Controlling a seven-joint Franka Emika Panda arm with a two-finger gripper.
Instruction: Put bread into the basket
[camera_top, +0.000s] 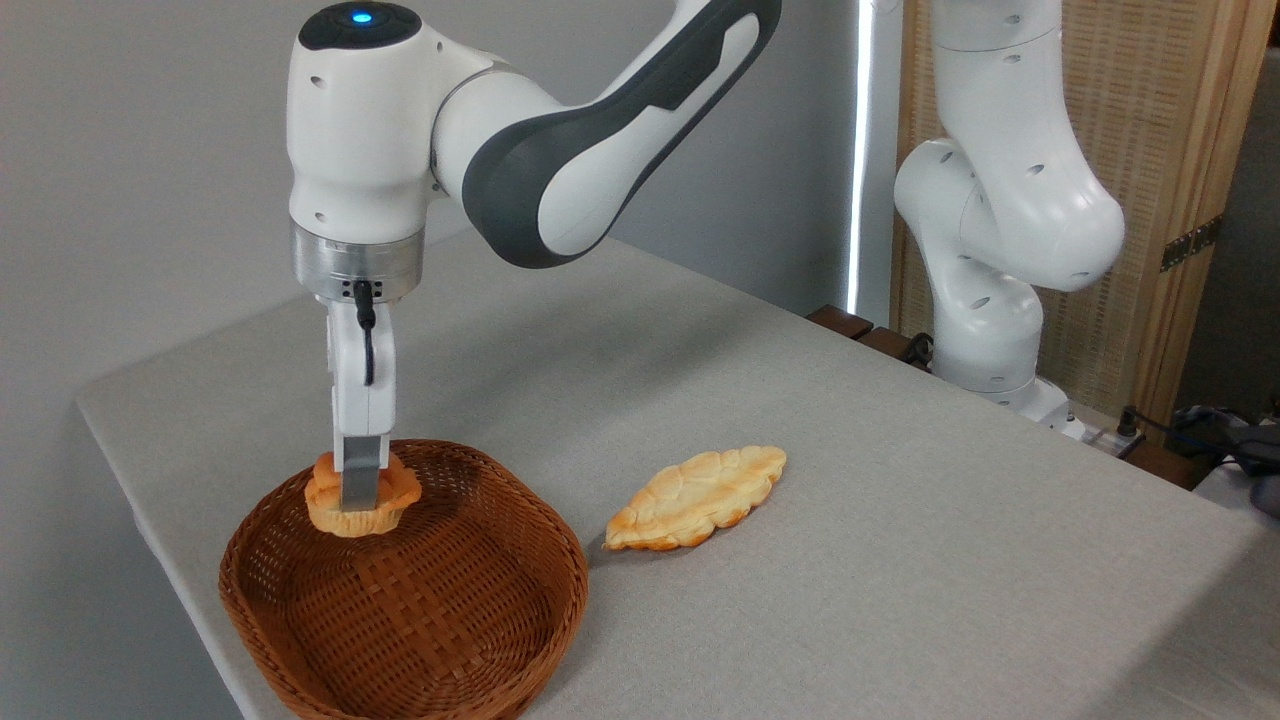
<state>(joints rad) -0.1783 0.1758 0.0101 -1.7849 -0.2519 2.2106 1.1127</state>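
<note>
— Where's the bun?

— Being let go over the basket, above its back-left part, near the rim. It looks clear of the woven floor, though I can't be sure it isn't brushing the rim behind it.

— And the hand?

— Pointing straight down, its fingers opening to let the bun go. One grey finger crosses the front of the bun; the other is hidden behind it (so the exact width of the gap can't be read, though it is widening).

— What about the basket itself?

— It sits at the front-left corner of the bench, close to the left edge and running off the bottom of the view. Nothing lies on its floor.

— Anything else on the bench?

— A long flat pale loaf, leaf-shaped, lying just beside the basket on its right, not touching it, toward the middle of the grey cloth top.

— And further out?

— The white arm reaches in from its base at the back-right edge, in front of a wooden screen.
</note>
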